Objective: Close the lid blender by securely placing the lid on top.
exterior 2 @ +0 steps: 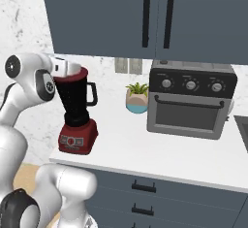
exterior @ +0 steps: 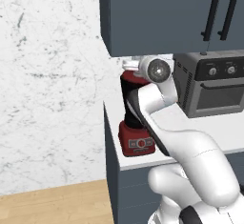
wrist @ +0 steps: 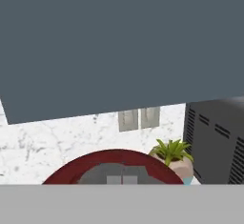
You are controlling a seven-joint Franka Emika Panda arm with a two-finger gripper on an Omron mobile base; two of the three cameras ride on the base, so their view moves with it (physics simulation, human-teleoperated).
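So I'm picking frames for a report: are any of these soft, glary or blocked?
Left base view: even flat light, no glare, slightly soft; the arm covers much of the blender. Right base view: the clearest, with the blender, toaster oven and potted plant well defined, faint shadows only. Hand view: the lid is cut off at the bottom, the cabinet is featureless grey.

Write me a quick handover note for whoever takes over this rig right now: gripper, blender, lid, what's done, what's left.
Gripper: at the jar top; the views don't show whether it's open or shut.
Blender: upright on the counter near its left end, red base forward, left of the small plant and toaster oven.
Lid: red disc at the jar's rim, directly under the hand.
Done: lid brought to the jar top.
Left: confirm it sits flat, release, withdraw the arm.
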